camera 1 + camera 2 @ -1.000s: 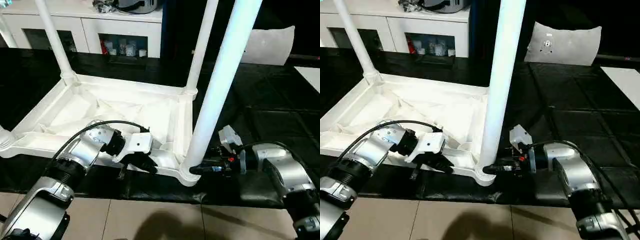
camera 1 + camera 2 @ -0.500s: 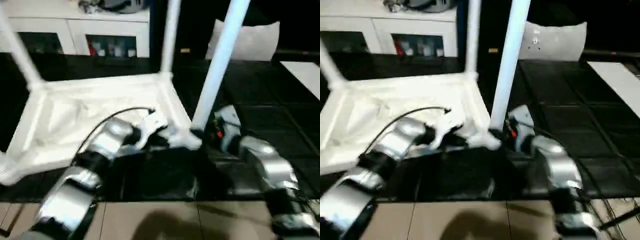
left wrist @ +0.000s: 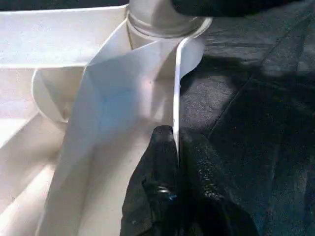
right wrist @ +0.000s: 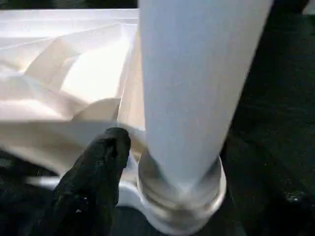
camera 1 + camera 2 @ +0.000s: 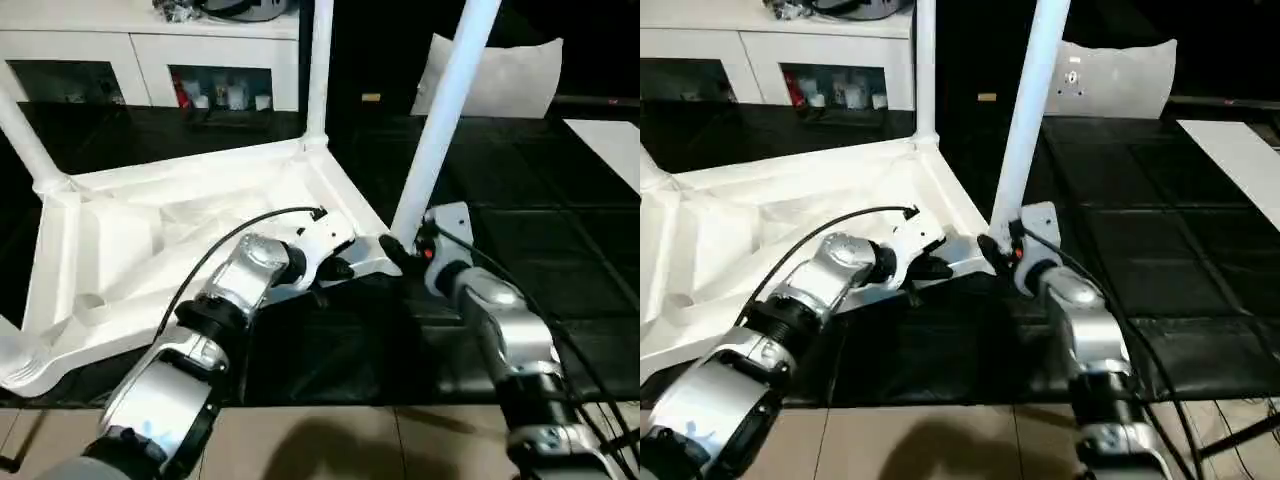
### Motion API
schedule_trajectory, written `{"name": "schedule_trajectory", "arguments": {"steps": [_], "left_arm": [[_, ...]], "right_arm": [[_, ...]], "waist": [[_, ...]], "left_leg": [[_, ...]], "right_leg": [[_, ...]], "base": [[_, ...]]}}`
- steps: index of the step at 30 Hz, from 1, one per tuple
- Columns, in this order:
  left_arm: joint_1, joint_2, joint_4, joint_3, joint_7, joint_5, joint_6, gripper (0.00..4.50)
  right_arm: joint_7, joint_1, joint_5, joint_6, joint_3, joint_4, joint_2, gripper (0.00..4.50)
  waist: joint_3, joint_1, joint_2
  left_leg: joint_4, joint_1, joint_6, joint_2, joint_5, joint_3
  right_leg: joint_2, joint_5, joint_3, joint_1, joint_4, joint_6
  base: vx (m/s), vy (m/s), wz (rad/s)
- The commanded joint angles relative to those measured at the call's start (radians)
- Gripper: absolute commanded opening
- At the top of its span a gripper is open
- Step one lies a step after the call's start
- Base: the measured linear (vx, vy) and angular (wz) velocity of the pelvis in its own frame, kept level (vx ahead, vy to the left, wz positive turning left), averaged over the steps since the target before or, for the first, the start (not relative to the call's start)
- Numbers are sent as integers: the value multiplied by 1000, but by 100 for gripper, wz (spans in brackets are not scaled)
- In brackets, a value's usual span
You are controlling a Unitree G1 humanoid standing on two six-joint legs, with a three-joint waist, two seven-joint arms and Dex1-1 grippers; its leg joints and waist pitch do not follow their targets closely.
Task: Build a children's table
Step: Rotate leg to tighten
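The room is dark, with a black padded mat (image 5: pixel 560 250) on a raised work surface and white cabinets (image 5: pixel 150 60) at the back.

From the head camera, the table (image 5: pixel 150 240) lies upside down on the mat, toward the left side, with its legs pointing up. The near right leg (image 5: pixel 440 110) stands in its corner socket (image 5: pixel 385 262). The left end effector (image 5: pixel 335 270) sits at the table's thin side wall just beside that corner. The right end effector (image 5: pixel 400 252) is at the foot of the leg.

From the left wrist camera, the two black fingers (image 3: pixel 162 187) are pressed together with the thin white wall (image 3: pixel 175 98) pinched between them.

From the right wrist camera, the leg (image 4: pixel 197 83) fills the gap, with one black finger (image 4: pixel 98 172) just beside it. The fingers are apart, not clamped on it.

To do this step well, I think the left side should hold the wall tight so the table cannot slide. The right side should turn the leg to screw it into the socket, not tilted, or it may jam.

I can read no words or labels anywhere.
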Motion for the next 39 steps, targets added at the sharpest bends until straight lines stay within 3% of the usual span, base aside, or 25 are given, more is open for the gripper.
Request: {"name": "schedule_trajectory", "arguments": {"steps": [1,6,7,8,10,12,16,22,23,26,28,39], "left_arm": [[-14,12,-44,12,-9,-8,-46,0],[21,62,-69,-26,-136,-2,-110,0],[34,84,-76,-45,-195,-1,-147,0],[34,85,-76,-46,-198,-1,-148,0],[45,107,-82,-68,-256,-4,-185,0],[53,119,-90,-80,-297,-8,-206,0],[84,161,-123,-120,-440,-18,-286,0],[95,191,-147,-140,-528,-26,-337,0],[99,200,-157,-145,-552,-30,-346,0],[105,213,-176,-152,-581,-34,-353,0],[113,230,-197,-163,-615,-32,-367,0],[129,248,-239,-174,-652,-34,-373,0]], "right_arm": [[75,12,38,-23,26,-22,-10,360],[286,42,58,-69,53,-57,-126,406],[380,56,62,-85,75,-75,-186,406],[385,56,63,-85,76,-76,-189,417],[462,62,81,-97,83,-88,-241,441],[497,61,83,-113,87,-85,-266,441],[626,64,65,-224,123,-53,-344,441],[782,61,115,-238,150,-20,-375,441],[824,59,134,-226,157,-12,-380,415],[880,66,162,-218,165,-16,-387,407],[954,69,195,-188,181,-12,-394,372],[1010,58,211,-175,208,-3,-384,289]], "waist": [[-79,7,-6],[-77,10,-7],[-76,11,-7],[-75,14,-2],[-73,17,-6],[-73,18,-4],[-74,32,-5],[-73,53,-7],[-73,56,-7],[-74,59,-7],[-73,60,-9],[-73,61,-11]], "left_leg": [[-52,-10,140,60,102,-26],[-52,-9,148,62,82,-26],[-52,-9,148,61,78,-26],[-52,-8,144,61,66,-25],[-54,-7,136,60,41,-24],[-55,-6,129,61,36,-25],[-55,-1,118,66,34,-23],[-57,0,115,68,20,-21],[-56,-1,114,70,27,-21],[-56,-3,117,71,31,-23],[-56,-5,115,68,24,-21],[-56,-6,95,64,29,-21]], "right_leg": [[-117,-106,96,92,-50,-29],[-111,-120,95,89,-53,-17],[-111,-128,94,89,-55,-18],[-110,-140,95,89,-57,-11],[-109,-179,93,89,-63,1],[-109,-194,92,88,-65,3],[-111,-199,95,82,-62,-1],[-111,-231,93,83,-66,0],[-111,-219,94,84,-62,0],[-111,-209,93,84,-60,3],[-110,-224,92,86,-62,10],[-106,-251,89,83,-68,39]], "base": [[0,0,0],[0,0,0],[0,0,0],[0,0,0],[0,0,0],[0,0,0],[0,0,0],[0,0,0],[0,0,0],[0,0,0],[0,0,0],[0,0,0]]}}
